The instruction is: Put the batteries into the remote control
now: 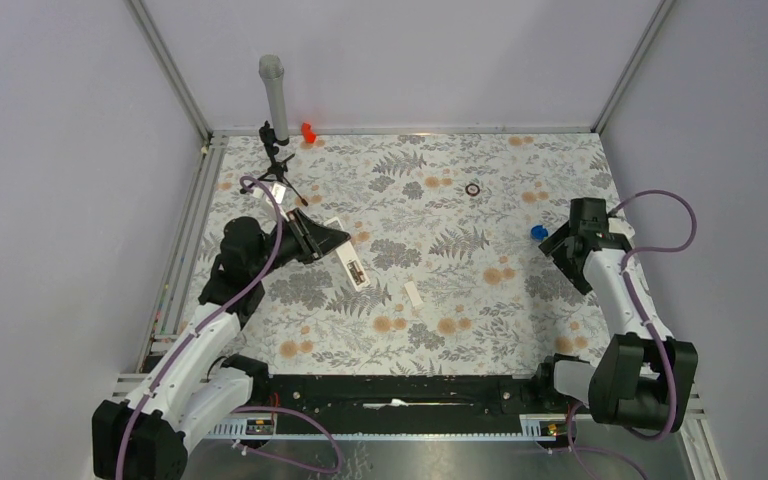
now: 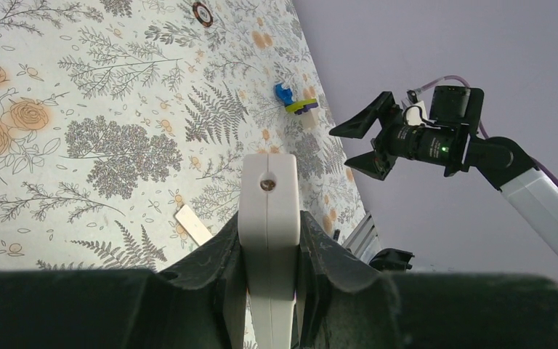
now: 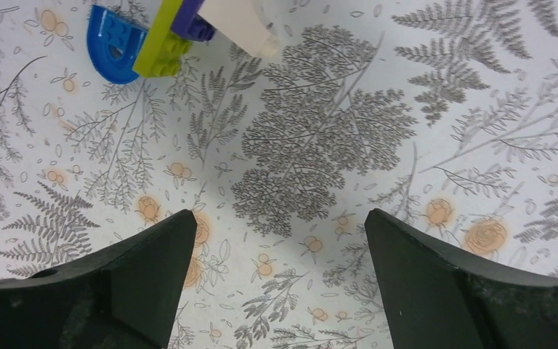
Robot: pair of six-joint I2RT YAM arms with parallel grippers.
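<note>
- Gripping the remote control (image 2: 267,185) in the left claw (image 2: 270,225), shut tight on its two long sides.
- Over the left part of the flowery table (image 1: 460,330), with the long way running across the way that claw points, toward the middle and the near edge.
- Hanging wide open with nothing inside — the right claw (image 3: 280,218), far over on the right, near the blue-and-yellow toy (image 3: 145,36).
- Well apart from the remote on that side; much nearer for the left arm.
- Cannot pick out the batteries for sure — maybe the small dark marks on the remote in the top view, too tiny to tell.
- Lying near the remote's free end: a short white strip (image 1: 412,293). Farther back: a small dark ring (image 1: 473,188).
- Probably next: fetch a battery with the open claw and line it up along the remote's long way.
</note>
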